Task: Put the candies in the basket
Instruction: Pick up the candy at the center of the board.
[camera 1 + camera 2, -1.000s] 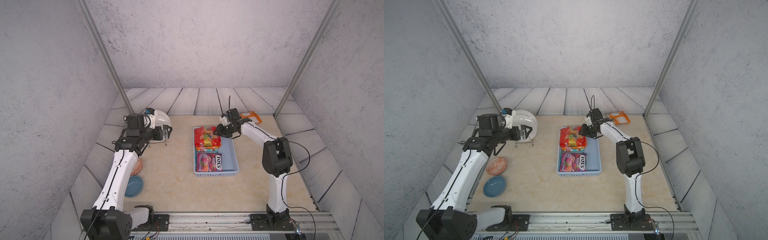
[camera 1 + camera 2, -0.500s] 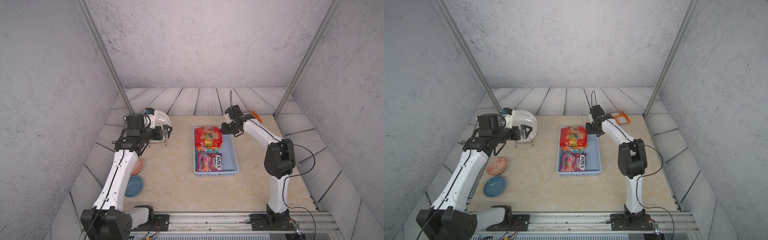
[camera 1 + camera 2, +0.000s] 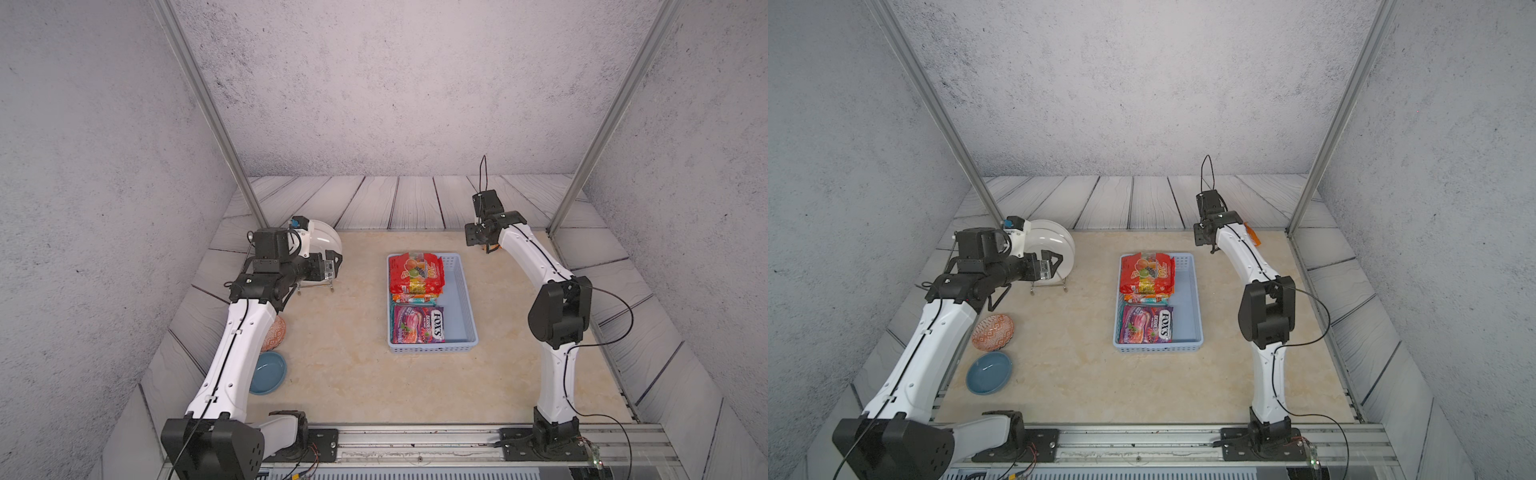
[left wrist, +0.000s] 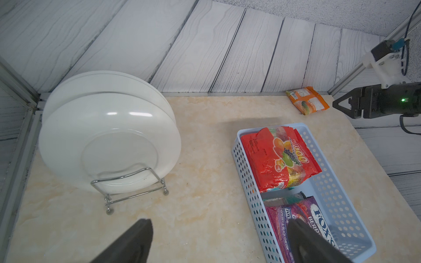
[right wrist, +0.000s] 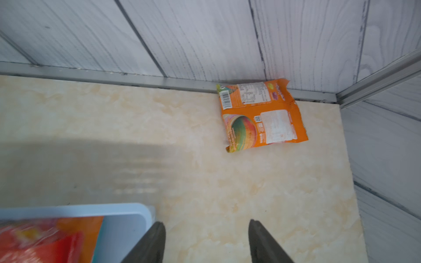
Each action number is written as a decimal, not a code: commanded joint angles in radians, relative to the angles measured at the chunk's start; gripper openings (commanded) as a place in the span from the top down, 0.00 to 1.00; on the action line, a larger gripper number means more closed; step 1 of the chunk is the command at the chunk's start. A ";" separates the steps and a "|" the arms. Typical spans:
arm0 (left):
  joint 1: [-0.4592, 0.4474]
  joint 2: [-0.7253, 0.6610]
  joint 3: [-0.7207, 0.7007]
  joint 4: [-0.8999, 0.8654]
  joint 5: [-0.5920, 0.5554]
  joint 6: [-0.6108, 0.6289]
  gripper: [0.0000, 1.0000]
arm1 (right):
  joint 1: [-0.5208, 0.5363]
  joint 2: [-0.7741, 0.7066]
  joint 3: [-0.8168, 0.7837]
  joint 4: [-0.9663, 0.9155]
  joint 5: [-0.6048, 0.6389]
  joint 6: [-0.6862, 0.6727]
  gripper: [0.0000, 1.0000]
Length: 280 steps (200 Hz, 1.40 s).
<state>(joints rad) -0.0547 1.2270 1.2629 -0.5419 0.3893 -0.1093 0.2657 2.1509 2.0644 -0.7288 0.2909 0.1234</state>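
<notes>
The pale blue basket (image 3: 461,291) (image 3: 1187,291) stands mid-table. In it a red candy bag (image 3: 415,272) (image 4: 278,157) lies over teal and orange bags (image 3: 413,298), with a purple FOX'S bag (image 3: 417,324) (image 3: 1146,324) at the near end. An orange candy bag (image 5: 262,116) (image 4: 307,100) lies flat in the back right corner. My right gripper (image 5: 206,224) (image 3: 473,239) hangs open and empty between the basket's far right corner (image 5: 127,214) and that bag. My left gripper (image 4: 218,223) (image 3: 334,264) is wide open and empty by the plates.
White plates (image 3: 324,245) (image 4: 109,136) stand upright in a wire rack at the back left. A patterned orange bowl (image 3: 993,331) and a round blue bowl (image 3: 989,372) sit near the left arm. Metal posts rise at both back corners.
My right gripper left the red bag in the basket, opened wider and drew away toward the back right corner. The left arm has not moved.
</notes>
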 commanded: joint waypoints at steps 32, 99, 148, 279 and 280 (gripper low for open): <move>-0.007 0.032 0.011 -0.005 -0.023 0.025 0.02 | -0.006 0.203 0.137 0.114 0.169 -0.158 0.28; 0.016 0.098 0.036 -0.018 -0.011 0.017 0.02 | -0.046 0.420 0.311 0.131 0.197 -0.237 0.20; 0.056 0.142 0.043 -0.025 -0.007 0.011 0.02 | -0.076 0.531 0.406 0.132 0.182 -0.269 0.24; 0.154 0.184 0.024 -0.008 0.016 -0.009 0.01 | -0.120 0.622 0.487 0.099 0.093 -0.329 0.51; 0.154 0.183 0.024 -0.008 0.016 -0.010 0.02 | -0.121 0.621 0.487 0.098 0.093 -0.329 0.50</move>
<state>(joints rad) 0.0856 1.4117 1.2766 -0.5560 0.3927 -0.1131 0.1513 2.7258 2.5313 -0.6102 0.4198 -0.1963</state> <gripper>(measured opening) 0.984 0.504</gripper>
